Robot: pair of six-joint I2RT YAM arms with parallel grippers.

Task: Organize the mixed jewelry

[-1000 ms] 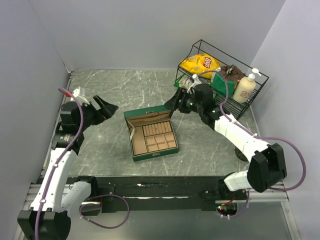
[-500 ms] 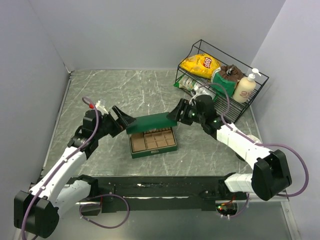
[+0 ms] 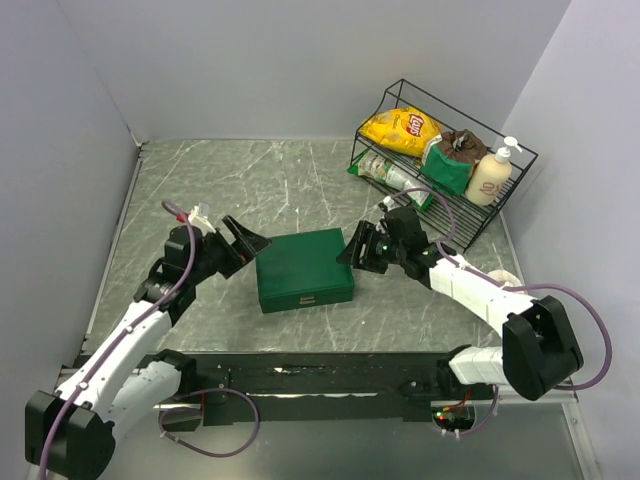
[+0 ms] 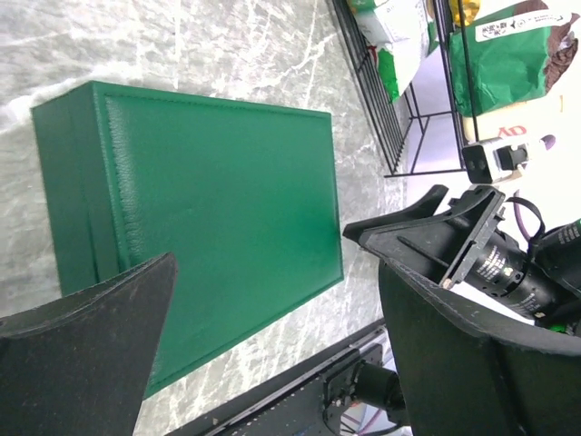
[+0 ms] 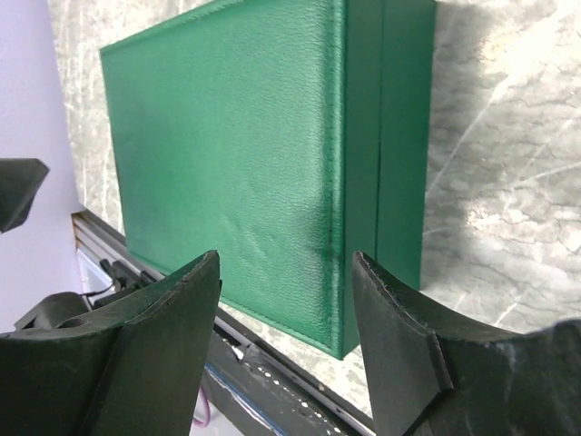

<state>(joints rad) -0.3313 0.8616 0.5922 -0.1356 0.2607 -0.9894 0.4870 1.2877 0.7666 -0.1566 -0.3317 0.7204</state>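
Note:
The green box (image 3: 304,269) lies shut on the marble table, its lid flat. No jewelry shows; it is hidden or out of view. My left gripper (image 3: 248,243) is open and empty just off the box's far left corner. My right gripper (image 3: 358,250) is open and empty at the box's right edge. In the left wrist view the box lid (image 4: 200,209) fills the middle between my open fingers. In the right wrist view the box (image 5: 263,154) lies just beyond my open fingers.
A black wire rack (image 3: 445,155) stands at the back right with a yellow chip bag (image 3: 402,127), a green pouch (image 3: 446,160) and a white pump bottle (image 3: 492,172). Grey walls close in the table at the left, back and right.
The box lid has come down from upright to fully shut, hiding the tan compartments. My left arm swung in toward the box; my right gripper followed the lid down to the box's right edge.

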